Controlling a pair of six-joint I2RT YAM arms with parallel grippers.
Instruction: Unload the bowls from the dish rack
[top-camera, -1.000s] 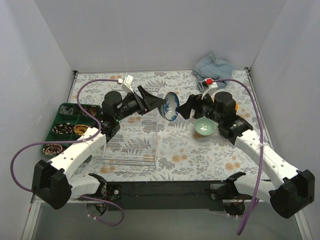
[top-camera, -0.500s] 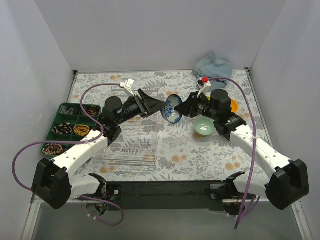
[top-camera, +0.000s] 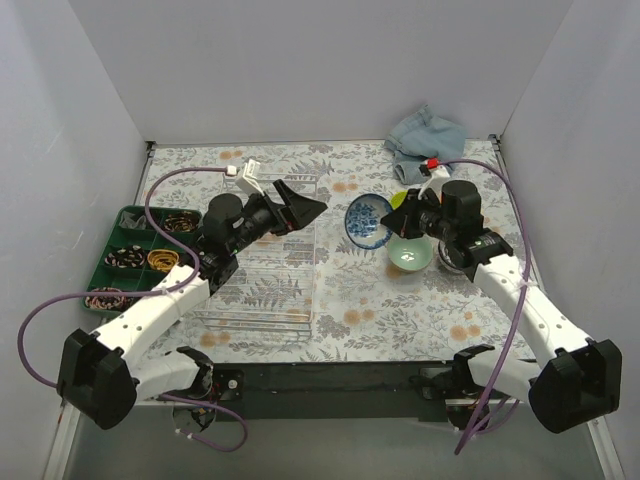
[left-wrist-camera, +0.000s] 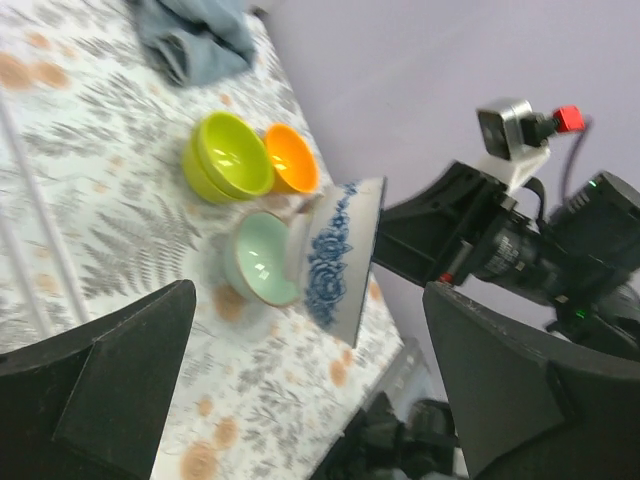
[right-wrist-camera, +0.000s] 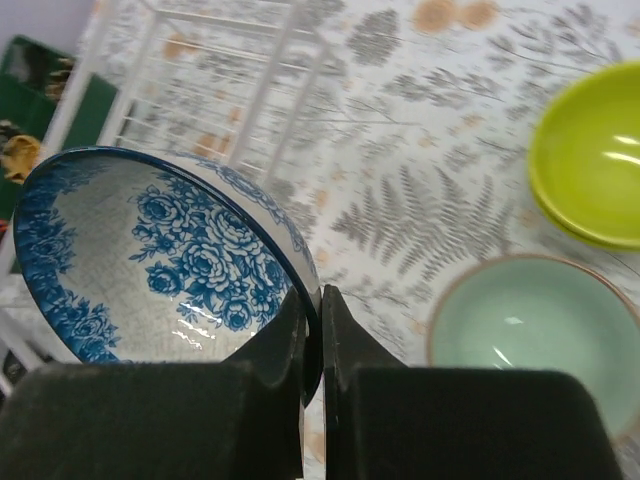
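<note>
The desk (top-camera: 380, 300) bears a dish rack (top-camera: 262, 290) and green tray (top-camera: 104, 256). At right lie a pale green bowl (top-camera: 410, 253), lime bowls (left-wrist-camera: 228, 155), an orange bowl (left-wrist-camera: 291, 158) and a cloth (top-camera: 425, 133).

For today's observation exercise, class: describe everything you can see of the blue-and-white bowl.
The blue-and-white bowl is small, round and glossy, seemingly glazed ceramic, whitish with blue roses inside and out and a dark blue rim. It is held off the table, tilted, its rim pinched by the right gripper. It hangs between the dish rack and the pale green bowl, touching neither.
</note>
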